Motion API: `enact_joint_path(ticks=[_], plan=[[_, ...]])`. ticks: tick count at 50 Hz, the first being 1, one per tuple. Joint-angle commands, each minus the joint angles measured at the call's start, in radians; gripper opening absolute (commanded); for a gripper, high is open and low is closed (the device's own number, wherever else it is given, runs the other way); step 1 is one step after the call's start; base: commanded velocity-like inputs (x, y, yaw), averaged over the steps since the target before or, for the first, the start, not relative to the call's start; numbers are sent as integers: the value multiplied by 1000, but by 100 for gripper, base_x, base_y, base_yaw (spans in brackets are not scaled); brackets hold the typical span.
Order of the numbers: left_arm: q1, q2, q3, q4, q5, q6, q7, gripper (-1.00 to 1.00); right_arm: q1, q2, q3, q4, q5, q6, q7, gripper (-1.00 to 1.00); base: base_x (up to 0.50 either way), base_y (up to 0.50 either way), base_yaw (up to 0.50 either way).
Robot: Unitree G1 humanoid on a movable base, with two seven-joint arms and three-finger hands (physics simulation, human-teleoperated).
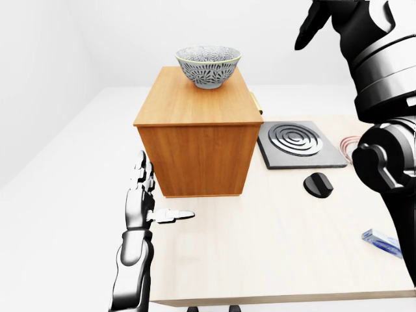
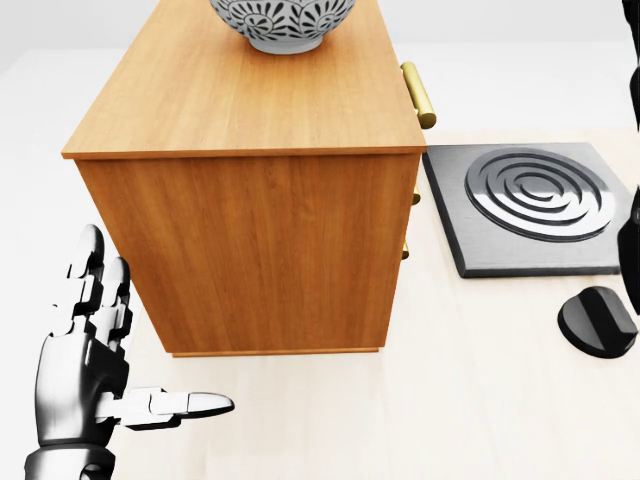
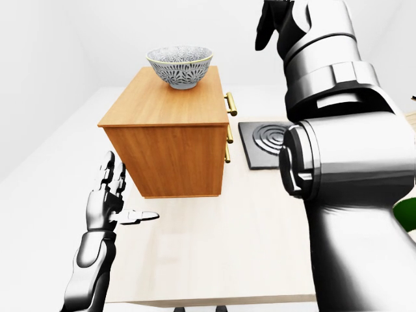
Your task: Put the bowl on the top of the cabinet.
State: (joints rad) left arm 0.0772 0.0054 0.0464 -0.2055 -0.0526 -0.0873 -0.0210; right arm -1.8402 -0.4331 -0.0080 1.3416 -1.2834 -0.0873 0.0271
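Patterned bowl (image 1: 208,65): round, grey-white leaf relief with a pale rim, sitting upright on the wooden cabinet (image 1: 198,130) top, toward its far edge in the left-eye view, bare wood lying open nearer the camera. Right hand (image 1: 312,26): hanging raised to the bowl's right, apart from it; finger spread cannot be told. Left hand (image 2: 85,375): hovering with fingers spread wide, holding nothing, beside the cabinet's lower left corner. Ringed square hob plate (image 1: 300,143) and black knob (image 1: 318,185) lying on the pale table (image 1: 273,247), right of the cabinet.

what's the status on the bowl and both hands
Left hand open, low beside the cabinet. Right hand raised clear of the bowl, fingers hard to read. Bowl upright on cabinet top. Nothing in the way.
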Motion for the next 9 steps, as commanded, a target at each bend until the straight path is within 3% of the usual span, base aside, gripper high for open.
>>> enact_joint_path(ticks=[1, 9], plan=[[-27, 1, 5, 35, 2, 0, 21, 100, -13, -140, -23, 8, -47, 0, 10, 100, 1, 0, 0], [-24, 1, 2, 39, 5, 0, 21, 100, -28, -228, -34, 7, -89, 0, 25, 100, 1, 0, 0]])
